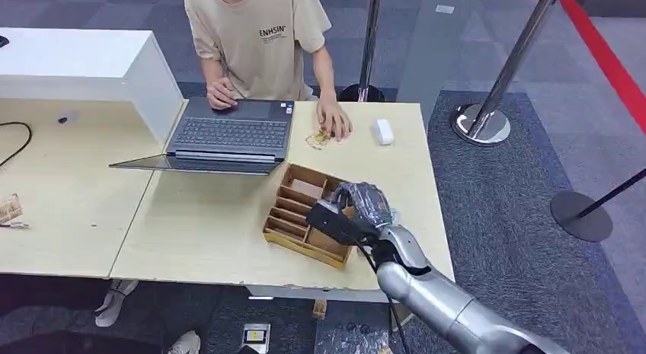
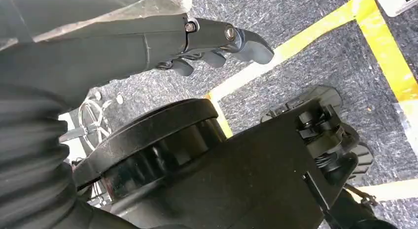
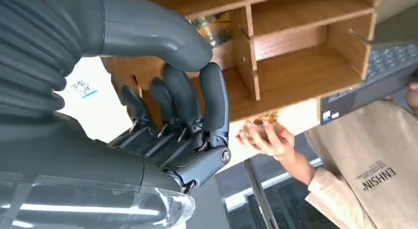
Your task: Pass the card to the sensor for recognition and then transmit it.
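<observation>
The right robot hand [image 1: 356,209] hung over the wooden tray [image 1: 293,217] on the worktop [image 1: 206,232], fingers [image 3: 212,98] curled, nothing seen in them. The left robot hand [image 2: 217,42] hung by the floor, fingers nearly straight, holding nothing. The card [image 1: 318,138] lay on the worktop under the person's hand [image 1: 334,119], beside the laptop [image 1: 228,133] and near a white sensor [image 1: 383,131].
</observation>
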You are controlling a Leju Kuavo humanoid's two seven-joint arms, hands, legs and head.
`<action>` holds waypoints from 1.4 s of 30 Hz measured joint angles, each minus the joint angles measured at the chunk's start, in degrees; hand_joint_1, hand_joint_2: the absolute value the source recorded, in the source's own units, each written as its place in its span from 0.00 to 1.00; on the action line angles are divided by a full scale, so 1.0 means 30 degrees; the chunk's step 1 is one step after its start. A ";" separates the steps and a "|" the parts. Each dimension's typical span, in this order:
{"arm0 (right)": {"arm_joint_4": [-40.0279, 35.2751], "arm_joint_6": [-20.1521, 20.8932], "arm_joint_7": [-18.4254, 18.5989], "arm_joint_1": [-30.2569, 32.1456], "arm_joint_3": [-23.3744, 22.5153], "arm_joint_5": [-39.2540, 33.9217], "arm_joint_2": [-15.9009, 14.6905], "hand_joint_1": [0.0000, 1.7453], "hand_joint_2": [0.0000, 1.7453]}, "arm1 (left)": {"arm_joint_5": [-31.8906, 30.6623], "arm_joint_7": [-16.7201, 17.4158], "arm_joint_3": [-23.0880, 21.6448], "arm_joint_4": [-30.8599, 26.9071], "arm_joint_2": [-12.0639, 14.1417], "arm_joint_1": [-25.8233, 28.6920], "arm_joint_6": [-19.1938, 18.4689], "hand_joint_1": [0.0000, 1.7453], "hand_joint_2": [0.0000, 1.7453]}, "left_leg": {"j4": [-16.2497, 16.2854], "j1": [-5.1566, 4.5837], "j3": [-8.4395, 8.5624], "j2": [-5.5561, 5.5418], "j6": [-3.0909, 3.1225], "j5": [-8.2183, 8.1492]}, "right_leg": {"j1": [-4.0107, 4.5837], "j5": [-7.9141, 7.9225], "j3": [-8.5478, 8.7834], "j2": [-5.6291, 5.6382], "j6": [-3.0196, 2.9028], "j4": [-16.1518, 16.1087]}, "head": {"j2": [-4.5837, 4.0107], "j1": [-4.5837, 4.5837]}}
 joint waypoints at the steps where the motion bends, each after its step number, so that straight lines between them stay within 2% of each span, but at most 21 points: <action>1: -0.0182 0.0000 0.0000 -0.0002 -0.0058 -0.0014 -0.0058 0.79 1.00 | 0.0000 -0.0007 0.0000 0.0000 0.0000 0.0000 0.0015 0.00 1.00 | 0.0000 0.0000 0.0000 0.0001 0.0000 0.0000 | 0.0000 0.0000 0.0000 0.0000 0.0000 0.0000 | 0.0000 -0.0007; 3: -0.0568 0.0000 0.0000 0.0000 -0.0190 -0.0051 -0.0219 0.78 1.00 | 0.0036 -0.0014 0.0000 0.0000 0.0000 0.0005 0.0058 0.00 1.00 | 0.0000 0.0000 -0.0002 0.0000 0.0000 0.0000 | 0.0000 0.0000 -0.0001 0.0000 0.0000 0.0000 | 0.0000 0.0000; 8: -0.1805 0.0036 0.0379 0.0086 -0.0597 -0.0043 -0.0779 0.66 1.00 | 0.0247 -0.0073 0.0000 0.0000 0.0000 0.0050 0.0153 0.00 1.00 | 0.0000 0.0000 0.0001 0.0001 0.0000 0.0000 | 0.0000 0.0000 0.0000 0.0000 0.0000 -0.0002 | 0.0000 0.0000; 10: -0.2281 0.0080 0.0445 0.0287 -0.0816 -0.0043 -0.1013 0.43 1.00 | 0.0321 -0.0095 0.0000 0.0000 0.0000 0.0107 0.0168 0.00 1.00 | 0.0000 -0.0001 0.0001 -0.0001 0.0001 -0.0001 | -0.0001 0.0000 -0.0001 0.0000 0.0000 -0.0001 | 0.0000 0.0000; 12: -0.2718 0.0211 0.0597 0.0502 -0.0940 0.0037 -0.1246 0.27 1.00 | 0.0342 -0.0102 0.0000 0.0000 0.0000 0.0133 0.0168 0.00 1.00 | 0.0000 -0.0001 0.0001 0.0000 0.0001 -0.0001 | -0.0001 0.0000 -0.0001 0.0002 0.0000 -0.0002 | 0.0000 -0.0007; 13: -0.2912 0.0248 0.0656 0.0632 -0.0983 0.0059 -0.1347 0.24 1.00 | 0.0357 -0.0102 0.0000 0.0000 0.0000 0.0133 0.0168 0.00 1.00 | 0.0000 -0.0001 -0.0001 0.0000 0.0001 -0.0001 | -0.0001 0.0000 -0.0001 0.0001 0.0000 -0.0003 | 0.0000 0.0000; 18: -0.3729 0.0393 0.0918 0.1373 -0.1194 0.0073 -0.1690 0.22 1.00 | 0.0430 -0.0116 0.0000 0.0000 0.0015 0.0160 0.0197 0.00 1.00 | 0.0000 -0.0001 0.0000 -0.0003 0.0001 -0.0001 | -0.0001 0.0000 -0.0001 0.0000 0.0000 -0.0003 | 0.0000 0.0000; 20: -0.3941 0.0401 0.0940 0.1596 -0.1260 0.0066 -0.1770 0.17 1.00 | 0.0445 -0.0124 0.0000 0.0000 0.0015 0.0168 0.0197 0.00 1.00 | 0.0000 0.0000 0.0002 -0.0002 0.0000 -0.0001 | 0.0000 0.0000 -0.0001 0.0001 0.0000 -0.0002 | 0.0000 -0.0007; 23: -0.4109 0.0401 0.0940 0.1857 -0.1311 0.0000 -0.1850 0.20 1.00 | 0.0517 -0.0182 0.0000 0.0000 0.0015 0.0176 0.0241 0.00 1.00 | 0.0000 0.0001 0.0000 -0.0002 0.0000 -0.0001 | 0.0001 0.0000 0.0000 0.0001 0.0000 -0.0002 | 0.0000 0.0000; 33: -0.4247 0.0488 0.0903 0.2404 -0.1340 -0.0029 -0.1879 0.18 1.00 | 0.0583 -0.0277 0.0000 0.0000 0.0015 0.0210 0.0284 0.00 1.00 | 0.0000 0.0000 -0.0009 -0.0002 0.0001 -0.0001 | 0.0000 -0.0001 -0.0003 0.0001 0.0000 -0.0002 | 0.0000 0.0000; 42: -0.4189 0.0678 0.0743 0.2502 -0.1297 -0.0007 -0.1785 0.21 1.00 | 0.0605 -0.0277 0.0000 0.0000 0.0015 0.0207 0.0284 0.00 1.00 | 0.0000 0.0001 -0.0006 -0.0003 0.0000 -0.0001 | 0.0001 -0.0001 -0.0001 0.0000 -0.0001 -0.0002 | 0.0000 0.0000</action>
